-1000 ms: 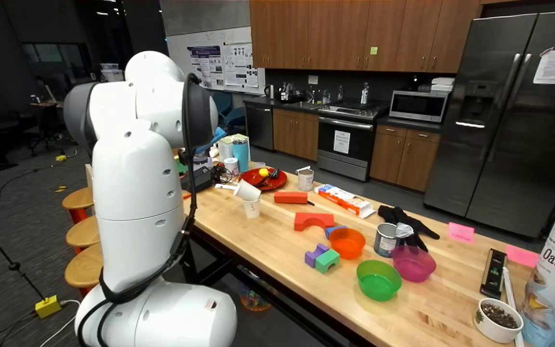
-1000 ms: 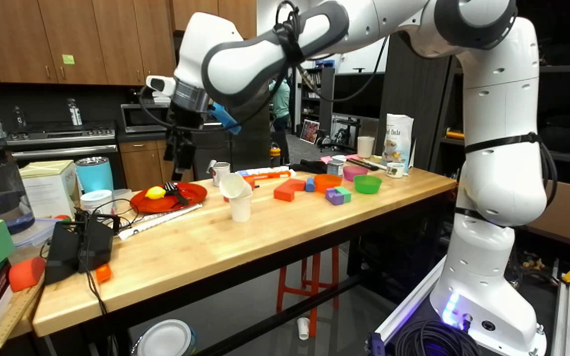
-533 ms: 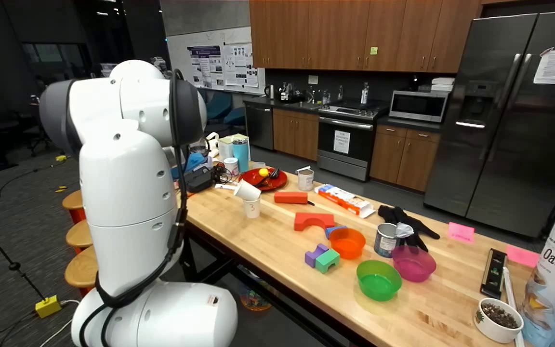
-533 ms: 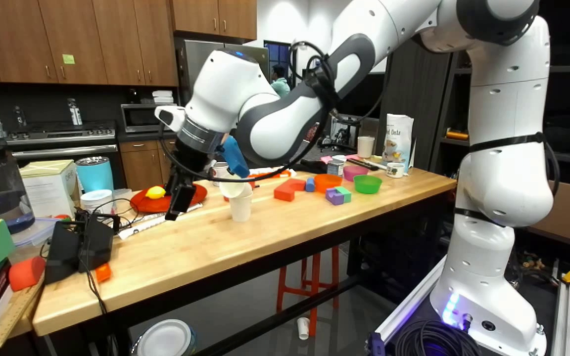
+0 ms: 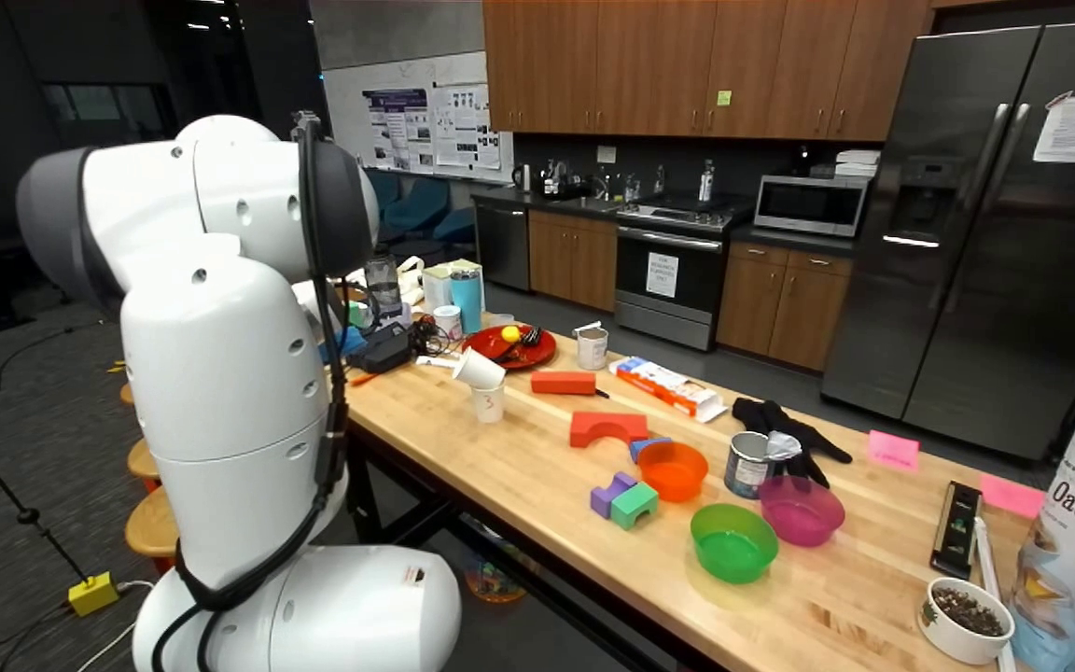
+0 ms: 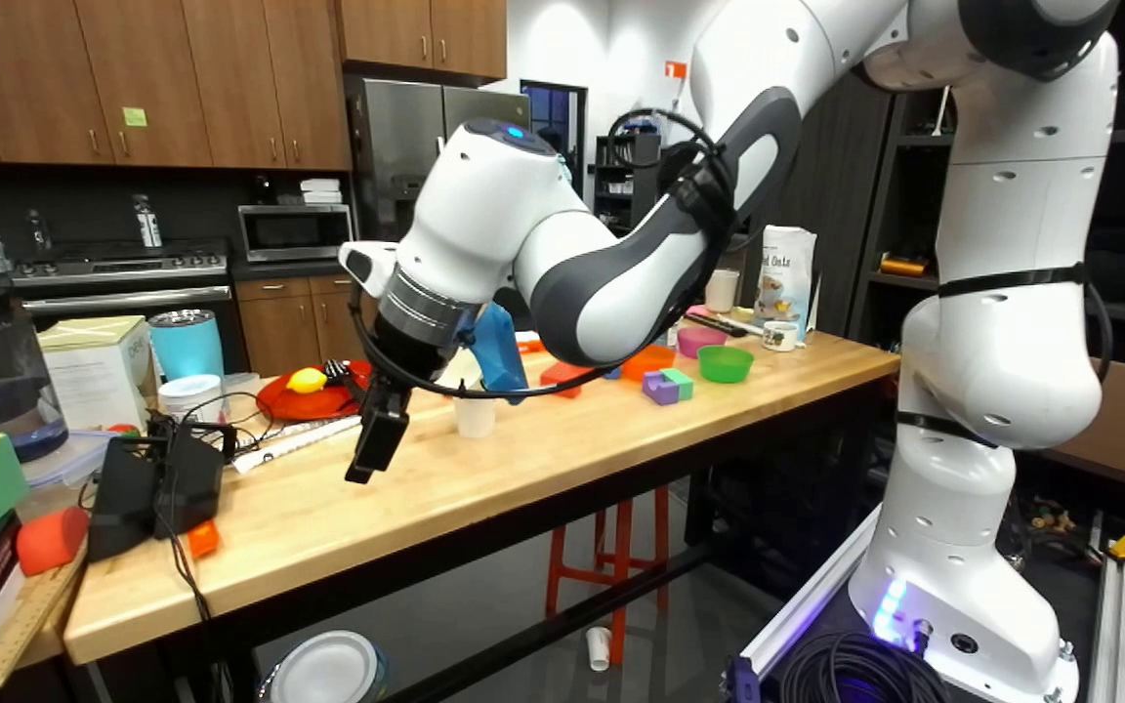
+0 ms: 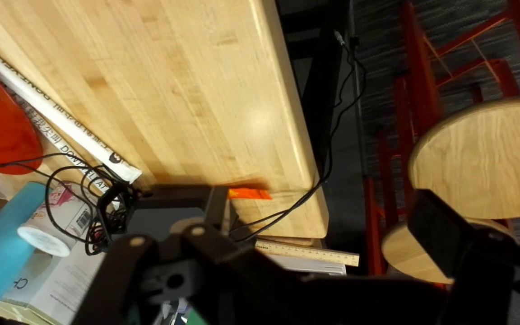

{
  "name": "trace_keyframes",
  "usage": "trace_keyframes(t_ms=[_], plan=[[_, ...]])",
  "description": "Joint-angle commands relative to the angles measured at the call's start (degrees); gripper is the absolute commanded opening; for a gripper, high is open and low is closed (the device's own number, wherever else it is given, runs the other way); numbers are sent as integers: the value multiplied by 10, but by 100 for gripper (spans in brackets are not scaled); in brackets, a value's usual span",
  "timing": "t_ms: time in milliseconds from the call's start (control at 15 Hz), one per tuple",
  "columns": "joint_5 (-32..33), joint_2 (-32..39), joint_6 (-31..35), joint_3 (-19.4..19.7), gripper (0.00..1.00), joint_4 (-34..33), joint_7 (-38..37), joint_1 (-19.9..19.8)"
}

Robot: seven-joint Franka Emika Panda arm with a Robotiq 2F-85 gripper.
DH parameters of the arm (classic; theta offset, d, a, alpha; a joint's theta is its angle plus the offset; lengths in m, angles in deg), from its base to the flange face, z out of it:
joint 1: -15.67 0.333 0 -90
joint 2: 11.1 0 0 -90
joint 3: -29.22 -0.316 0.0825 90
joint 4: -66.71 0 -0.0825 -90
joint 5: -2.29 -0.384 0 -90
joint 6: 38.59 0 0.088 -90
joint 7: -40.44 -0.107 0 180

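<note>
In an exterior view we see the gripper (image 6: 373,454) hanging above the table (image 6: 309,517), its jaws — as the wrist view shows — spread wide and holding nothing. The paper cups (image 6: 475,418), one upright with another tilted on top, stand to its right, near but apart from it; a cable (image 6: 479,394) crosses in front of them. To the left lie a white strip (image 6: 299,443) on the far side beside the red plate (image 6: 289,400), and a black box (image 6: 196,469) with an orange piece (image 6: 203,539) next to it.
</note>
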Motion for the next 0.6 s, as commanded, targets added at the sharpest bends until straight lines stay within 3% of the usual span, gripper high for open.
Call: trace_keyframes(t_ms=[0,200,533], plan=[[7,-46,-7,-10,100,38,-73,15],[17,-60,-16,-26,100,44,-117,30],[57,-72,-42,-55,100,42,-262,47]])
